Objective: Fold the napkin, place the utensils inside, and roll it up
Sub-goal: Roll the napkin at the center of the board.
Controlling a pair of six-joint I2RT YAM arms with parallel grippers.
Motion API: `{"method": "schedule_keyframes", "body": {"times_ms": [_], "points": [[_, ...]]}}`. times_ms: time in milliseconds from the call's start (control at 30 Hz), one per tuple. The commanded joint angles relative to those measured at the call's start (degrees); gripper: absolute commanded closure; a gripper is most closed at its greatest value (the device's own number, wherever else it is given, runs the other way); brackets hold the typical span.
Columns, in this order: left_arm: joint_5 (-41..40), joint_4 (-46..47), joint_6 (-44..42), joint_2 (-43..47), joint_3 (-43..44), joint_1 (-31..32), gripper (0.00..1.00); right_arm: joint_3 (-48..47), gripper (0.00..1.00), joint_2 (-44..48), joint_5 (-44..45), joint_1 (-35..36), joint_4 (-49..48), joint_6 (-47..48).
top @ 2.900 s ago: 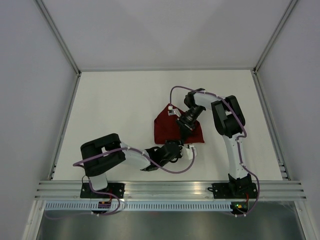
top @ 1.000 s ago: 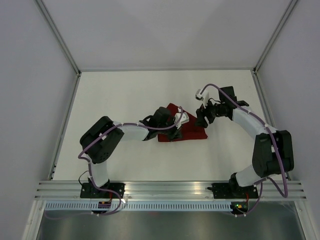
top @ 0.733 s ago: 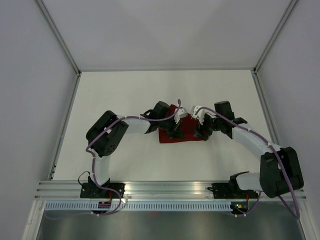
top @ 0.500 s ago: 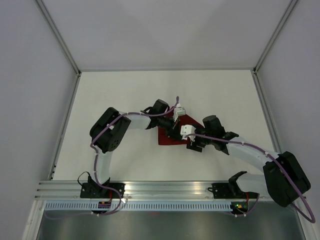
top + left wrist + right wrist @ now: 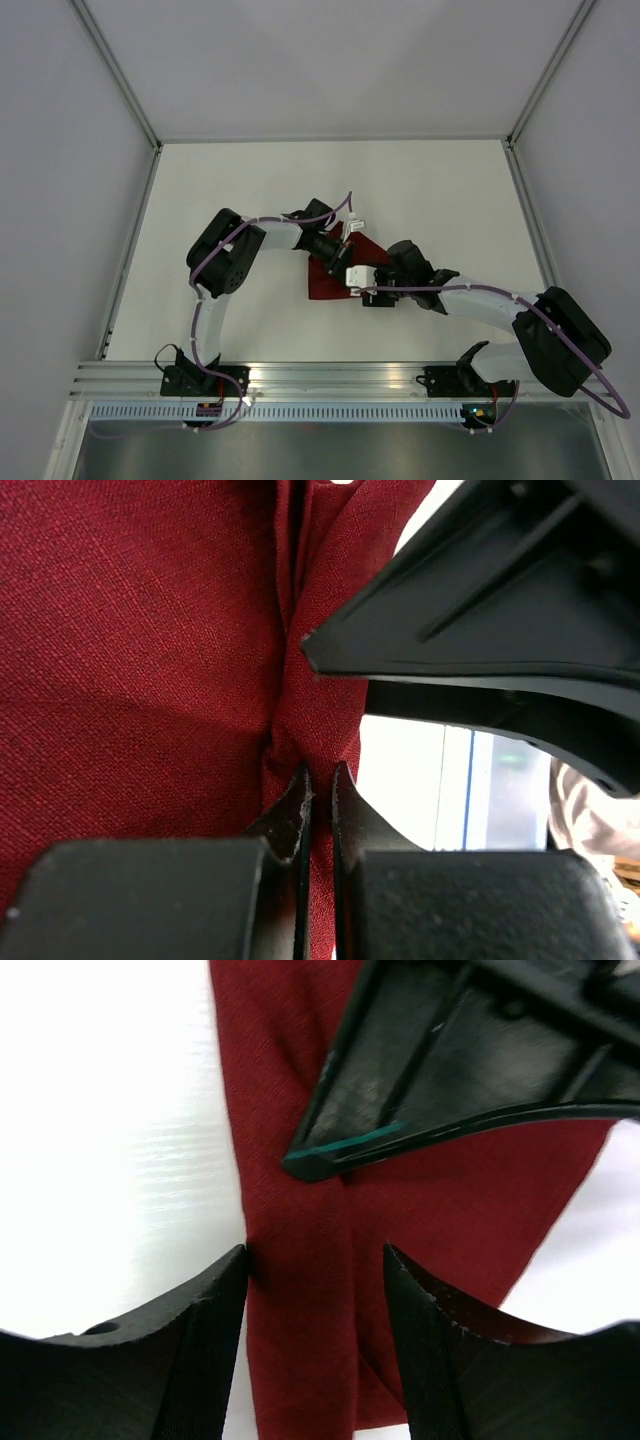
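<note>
Looks like the fold/roll stage: the napkin [image 5: 325, 280] lies bunched mid-bench [image 5: 230, 190] between the arms, and no fork is in view. The left end effector [image 5: 318, 780] is clamped tight on a pinched ridge of cloth. The right end effector [image 5: 315, 1270] is open, straddling the folded strip and holding nothing, so next it likely needs to close there without dragging cloth from the pinch.

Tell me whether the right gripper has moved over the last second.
Yes. The right gripper has swung left and nearer the front rail, and now straddles the napkin.
</note>
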State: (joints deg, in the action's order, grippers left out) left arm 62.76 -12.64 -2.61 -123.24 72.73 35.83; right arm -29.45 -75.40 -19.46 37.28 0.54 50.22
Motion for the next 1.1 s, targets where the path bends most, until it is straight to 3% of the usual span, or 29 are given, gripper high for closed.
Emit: {"method": "schedule_keyframes", "body": {"times_ms": [0,233,467,633,733,867,1067], "points": [[-5.2,-9.1,-4.1,-3.5,-0.8,-0.1,0.98,-1.1,0.38,-1.5,-0.3,0.5,2.6,1.1],[-5.2,-10.1,-4.6,-4.5,-0.1,-0.2,0.98,-2.6,0.35,1.2,-1.6,0.6,6.1,0.3],[-5.5,-10.6,-4.9,-3.9,0.3,-0.3,0.98,-3.9,0.37,-3.3,-1.8,2.1,7.1,0.3],[-5.8,-10.7,-4.9,-2.9,0.4,-0.3,0.97,-5.4,0.57,-6.8,-2.2,2.2,9.6,0.8],[-6.5,-10.6,-5.0,-1.3,0.6,-0.4,0.91,-7.0,0.66,-8.9,-2.7,2.3,12.1,0.6],[-9.8,-8.0,-3.3,2.9,-0.1,-0.7,0.73,-10.0,0.69,-11.3,-4.0,2.0,17.0,-0.6],[-15.6,-1.8,1.2,10.4,-1.9,-2.4,0.65,-14.5,0.71,-15.6,-9.4,-0.3,26.1,-0.6]]}}
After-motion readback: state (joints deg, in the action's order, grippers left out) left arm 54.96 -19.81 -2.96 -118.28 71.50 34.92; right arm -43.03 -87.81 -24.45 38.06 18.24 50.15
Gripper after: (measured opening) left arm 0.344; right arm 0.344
